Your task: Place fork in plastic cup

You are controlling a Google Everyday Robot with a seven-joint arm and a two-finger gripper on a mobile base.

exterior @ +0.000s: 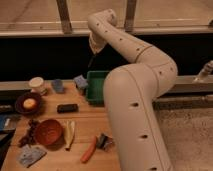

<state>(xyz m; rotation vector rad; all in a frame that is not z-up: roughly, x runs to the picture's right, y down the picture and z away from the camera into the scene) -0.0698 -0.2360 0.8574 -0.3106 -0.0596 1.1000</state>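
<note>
My gripper point(94, 49) hangs from the white arm high above the back of the wooden table point(85, 120). It is shut on the fork point(91, 61), a thin dark stick that points down from it against the dark background. The plastic cup point(57, 85), small and dull blue-grey, stands at the back of the table, to the left of and below the fork. The fork's tip is well above the table, over the gap between a blue blocky object point(80, 81) and a green bin point(97, 86).
A cream cup point(36, 84) stands left of the plastic cup. On the table are also a black block point(67, 107), a dark bowl with a yellow item point(28, 103), a red-brown bowl point(48, 131), a banana point(70, 134), an orange item point(89, 150) and a grey cloth point(31, 155).
</note>
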